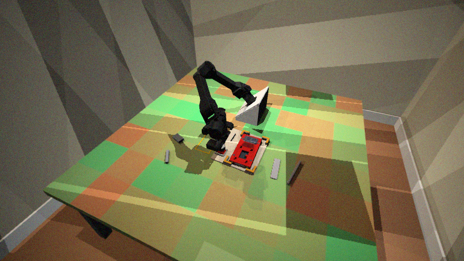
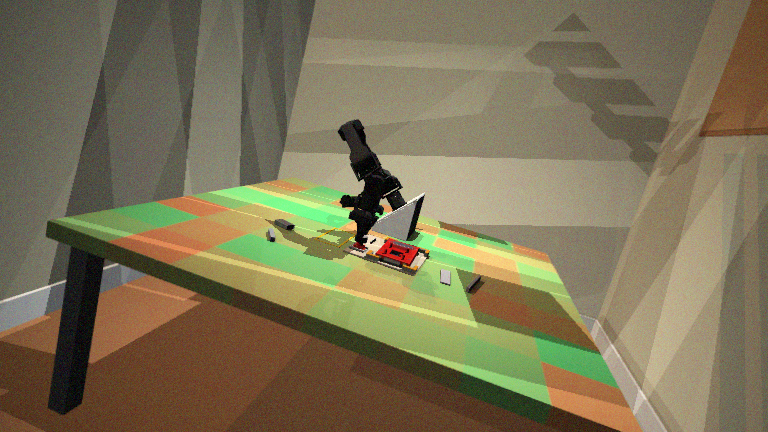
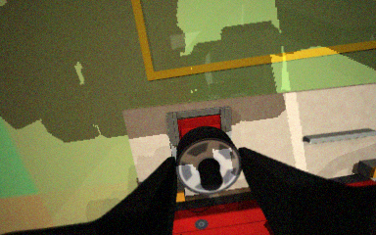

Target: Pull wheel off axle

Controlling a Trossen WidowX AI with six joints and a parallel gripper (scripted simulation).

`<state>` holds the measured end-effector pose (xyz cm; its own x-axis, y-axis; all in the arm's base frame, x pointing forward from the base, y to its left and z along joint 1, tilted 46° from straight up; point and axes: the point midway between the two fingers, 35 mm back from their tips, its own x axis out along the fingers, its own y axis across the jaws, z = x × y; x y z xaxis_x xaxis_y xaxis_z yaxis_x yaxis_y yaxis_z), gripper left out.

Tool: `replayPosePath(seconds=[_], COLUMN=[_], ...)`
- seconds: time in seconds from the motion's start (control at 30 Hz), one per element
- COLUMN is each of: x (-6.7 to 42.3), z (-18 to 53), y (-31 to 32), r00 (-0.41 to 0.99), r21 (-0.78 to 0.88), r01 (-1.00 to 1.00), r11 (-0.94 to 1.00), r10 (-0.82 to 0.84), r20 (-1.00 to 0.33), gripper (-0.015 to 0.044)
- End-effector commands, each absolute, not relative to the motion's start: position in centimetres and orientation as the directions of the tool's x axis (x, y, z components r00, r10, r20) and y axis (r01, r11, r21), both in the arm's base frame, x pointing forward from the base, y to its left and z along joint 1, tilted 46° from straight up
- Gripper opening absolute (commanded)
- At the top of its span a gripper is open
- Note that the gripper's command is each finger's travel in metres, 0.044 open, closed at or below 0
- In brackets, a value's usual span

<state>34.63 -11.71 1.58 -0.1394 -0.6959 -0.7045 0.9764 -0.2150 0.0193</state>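
The wheel (image 3: 226, 165), black-tyred with a grey hub, sits on the upright axle above a red and grey mount on the beige base plate (image 3: 259, 132) (image 1: 235, 135). My gripper (image 3: 207, 158) (image 1: 219, 145) (image 2: 359, 241) is down over it, with one black finger against each side of the tyre, shut on the wheel. In the top and exterior views the gripper hides the wheel. The marked area is a yellow outline (image 3: 211, 68) (image 1: 202, 150) (image 2: 328, 241) on the table, just beyond the plate's edge.
A red chassis (image 1: 245, 150) (image 2: 396, 250) lies on the plate beside the axle. A white wedge (image 1: 253, 109) (image 2: 399, 220) stands behind. Grey pieces lie left (image 1: 177, 137) (image 1: 167, 156) and right (image 1: 275, 168) (image 1: 294, 172). A thin grey bar (image 3: 338, 135) lies on the plate.
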Motion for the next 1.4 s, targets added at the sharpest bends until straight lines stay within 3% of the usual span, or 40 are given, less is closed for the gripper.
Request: replayPosePath(seconds=[0.0,0.17,1.37], x=[34.61,34.63,34.84], z=[1.61,1.68,2.49], y=[-11.73,-11.65,-10.81], r00=[-0.141,-0.140,-0.138], r21=[0.020,0.020,0.020], r01=[0.976,0.976,0.977], r11=[-0.217,-0.217,-0.213], r10=[-0.696,-0.696,-0.696], r20=[-0.705,-0.705,-0.704], gripper=[0.0115,0.0000,0.0000])
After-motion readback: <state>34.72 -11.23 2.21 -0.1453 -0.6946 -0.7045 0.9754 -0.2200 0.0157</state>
